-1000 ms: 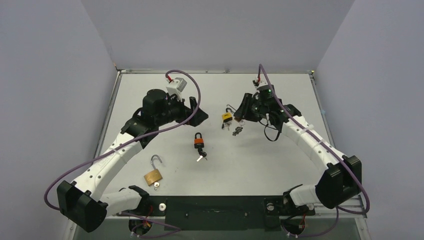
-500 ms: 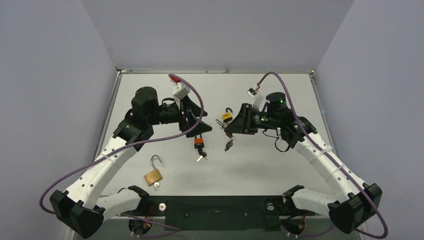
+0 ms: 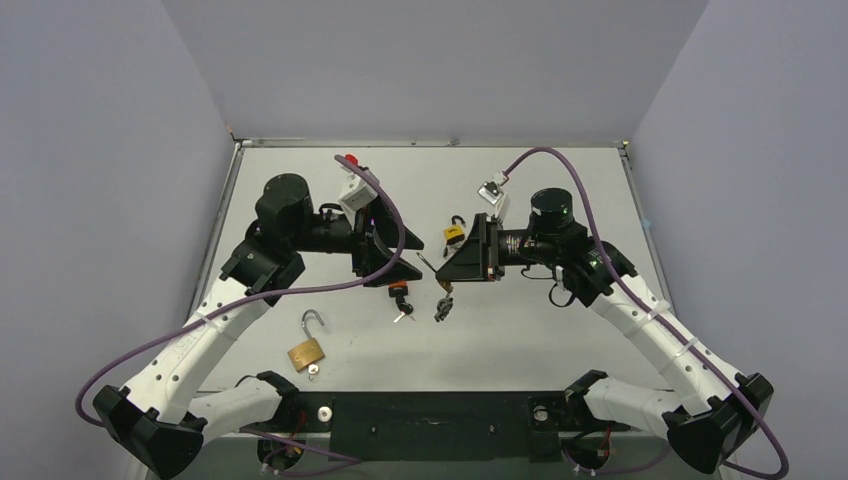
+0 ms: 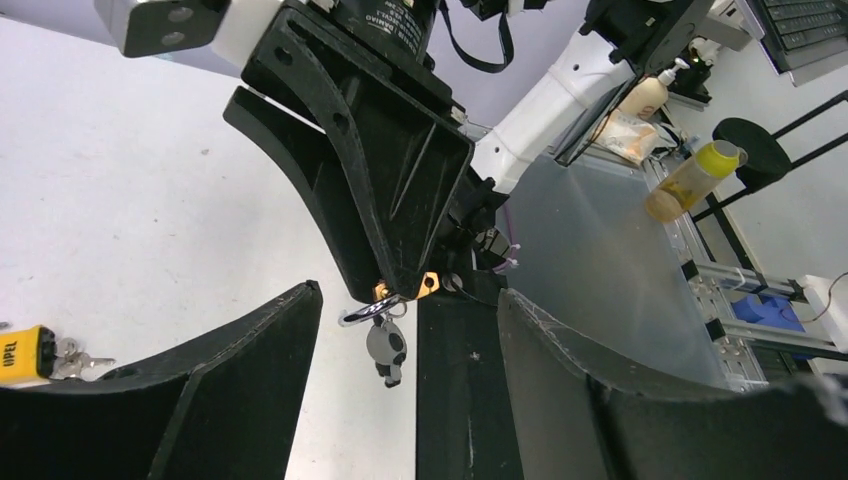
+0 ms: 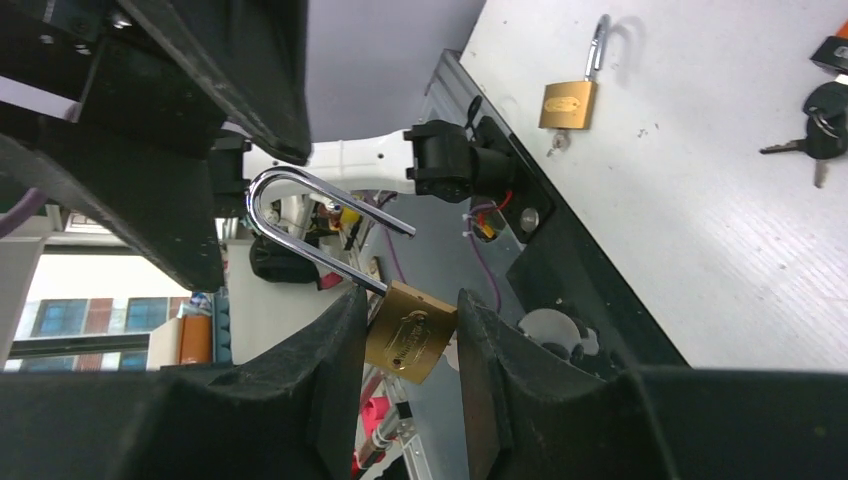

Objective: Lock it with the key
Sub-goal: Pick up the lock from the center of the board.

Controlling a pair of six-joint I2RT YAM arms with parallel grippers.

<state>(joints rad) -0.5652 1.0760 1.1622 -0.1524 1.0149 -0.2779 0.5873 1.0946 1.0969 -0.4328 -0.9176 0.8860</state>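
My right gripper (image 3: 446,268) (image 5: 410,300) is shut on the body of a brass padlock (image 5: 412,333) and holds it above the table. Its silver shackle (image 5: 310,220) stands open. In the left wrist view the same padlock (image 4: 428,285) shows with a panda key charm (image 4: 387,352) hanging under it; the charm also hangs in the top view (image 3: 442,306). The key blade itself is hidden. My left gripper (image 3: 404,262) (image 4: 408,295) is open and empty. It faces the right gripper, a short gap from the padlock.
An orange padlock (image 3: 400,292) with keys lies under the left gripper. A yellow padlock (image 3: 453,234) lies behind the grippers. A second brass padlock (image 3: 307,350) with an open shackle lies near the front left. The black base rail (image 3: 430,412) runs along the near edge.
My right gripper has lifted the brass padlock with its keys and carried it left and nearer. My left gripper has swung to face it. The two grippers have closed in on each other.
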